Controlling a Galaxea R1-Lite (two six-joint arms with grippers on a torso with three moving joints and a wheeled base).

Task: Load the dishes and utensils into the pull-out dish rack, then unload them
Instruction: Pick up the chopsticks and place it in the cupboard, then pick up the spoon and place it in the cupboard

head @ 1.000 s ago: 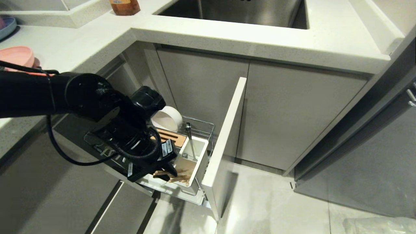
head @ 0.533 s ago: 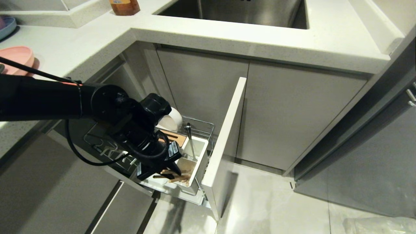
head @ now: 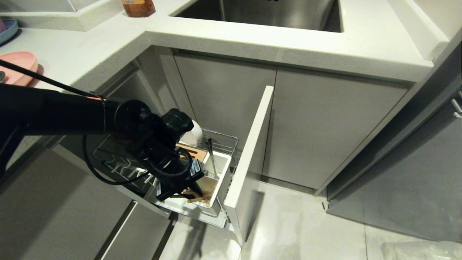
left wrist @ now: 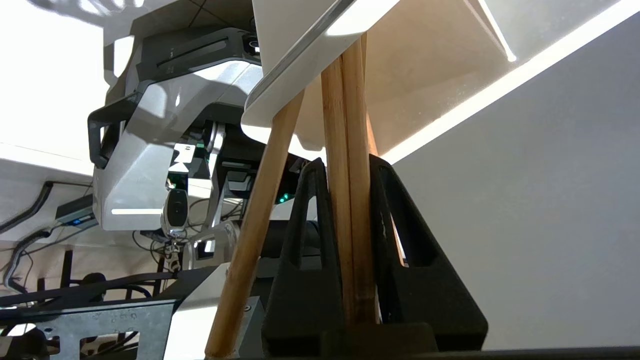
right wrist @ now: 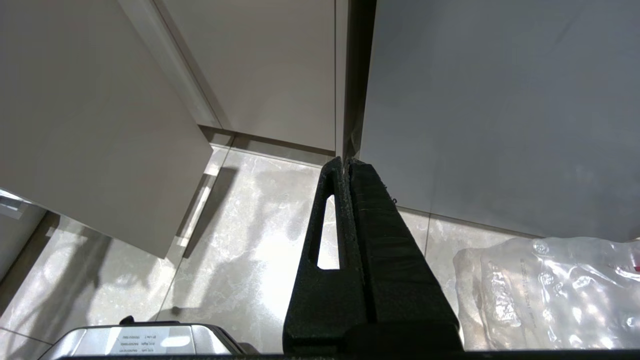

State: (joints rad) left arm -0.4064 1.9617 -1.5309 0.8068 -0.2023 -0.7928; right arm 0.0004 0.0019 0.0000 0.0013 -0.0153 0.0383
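Risk: the chopsticks [left wrist: 345, 190] are pinched between the fingers of the left gripper [head: 187, 193] at the near end of the utensil box [head: 221, 169]. A third stick [left wrist: 255, 230] leans loose outside the grip and could be dragged or tipped out, judging by its slant.
Snag: a stick could catch on the box rim.
Utensil box: the chopstick ends are seen inside the near compartment; a metal spoon [head: 211, 155] stands in the far one.
Pull-out dish rack [head: 231, 142]: drawn open, holding the wooden block [head: 193, 151] and, farthest in, the white bowl [head: 191, 135].
Counter: the pink plate [head: 16, 65] is left outside the rack.
Right gripper [right wrist: 347, 165]: pressed together, empty, above the floor.
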